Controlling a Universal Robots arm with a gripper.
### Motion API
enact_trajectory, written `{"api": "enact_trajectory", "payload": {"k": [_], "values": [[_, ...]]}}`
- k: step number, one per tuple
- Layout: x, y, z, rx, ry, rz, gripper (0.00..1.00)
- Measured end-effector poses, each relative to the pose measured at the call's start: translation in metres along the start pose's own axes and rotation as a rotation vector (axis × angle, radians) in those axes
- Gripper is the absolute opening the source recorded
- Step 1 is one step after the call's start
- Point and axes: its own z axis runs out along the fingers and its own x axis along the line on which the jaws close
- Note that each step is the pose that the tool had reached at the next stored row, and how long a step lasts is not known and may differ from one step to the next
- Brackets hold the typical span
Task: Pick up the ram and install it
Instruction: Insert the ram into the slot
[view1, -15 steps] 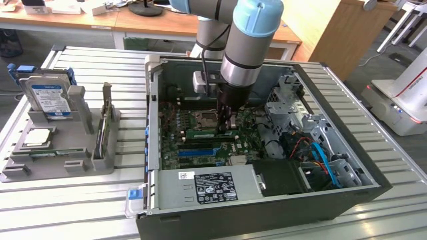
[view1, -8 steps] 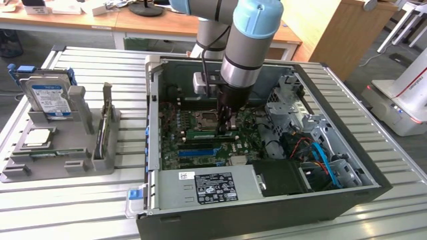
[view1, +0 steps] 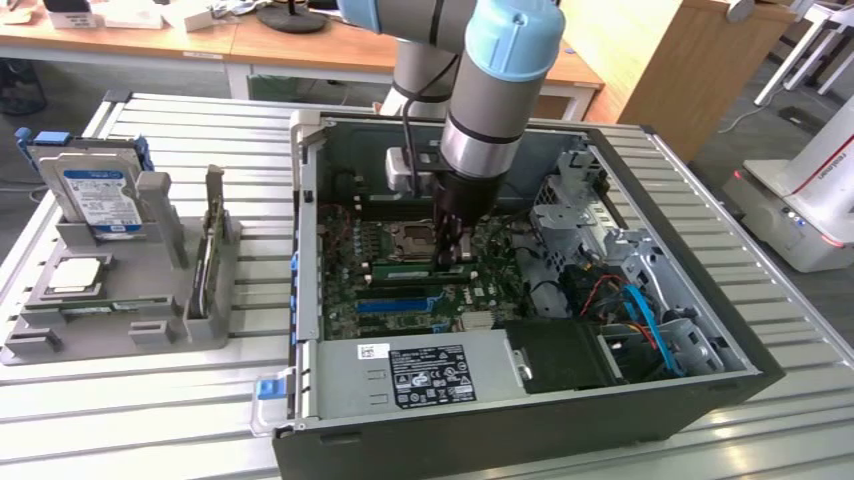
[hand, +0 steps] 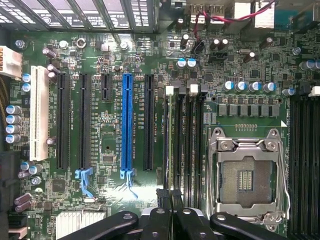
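Observation:
The ram (hand: 171, 145) is a thin green stick seen edge-on, standing along a memory slot next to the empty CPU socket (hand: 247, 175) on the motherboard. My gripper (hand: 170, 196) is shut, its two black fingertips (hand: 162, 195) pinching one end of the ram. In the exterior view the arm reaches straight down into the open computer case. There the gripper (view1: 454, 258) stands over the green ram (view1: 407, 268), just below the CPU socket (view1: 411, 237).
A grey holder tray (view1: 160, 330) on the exterior view's left carries a hard drive (view1: 100, 200) and a square CPU chip (view1: 78, 275). Case walls, a drive cage (view1: 587, 215), cables (view1: 641, 310) and the power supply (view1: 414, 375) crowd the motherboard. A blue expansion slot (hand: 127, 125) lies beside the memory slots.

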Motion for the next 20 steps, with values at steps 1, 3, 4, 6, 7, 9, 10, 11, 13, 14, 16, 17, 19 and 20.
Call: {"api": "enact_trajectory", "payload": {"k": [1, 3, 4, 6, 7, 9, 10, 11, 13, 14, 16, 17, 19, 20], "values": [[0.0, 0.0, 0.0003, 0.0, 0.0001, 0.0, 0.12], [0.0, 0.0, 0.0004, -0.0001, 0.0003, 0.0, 0.12], [0.0, 0.0, 0.0004, -0.0001, 0.0002, 0.0, 0.12], [0.0, 0.0, 0.0005, 0.0, 0.0, 0.0, 0.12], [0.0, 0.0, 0.0005, 0.0, 0.0, 0.0, 0.12], [0.0, 0.0, 0.0005, 0.0, -0.0001, 0.0, 0.12], [0.0, 0.0, 0.0005, 0.0, -0.0001, 0.0, 0.13], [0.0, 0.0, 0.0005, 0.0, -0.0001, 0.0, 0.18], [0.0, 0.0, 0.0005, 0.0, -0.0001, 0.0, 0.25], [0.0, 0.0, 0.0005, 0.0, 0.0, 0.0, 0.25], [0.0, 0.0, 0.0005, 0.0, 0.0, 0.0, 0.25], [0.0, 0.0, 0.0005, 0.0, 0.0, 0.0, 0.25], [0.0, 0.0, 0.0005, 0.0, -0.0001, 0.0, 0.25], [0.0, 0.0, 0.0001, 0.0, 0.0, 0.0, 0.25]]}}
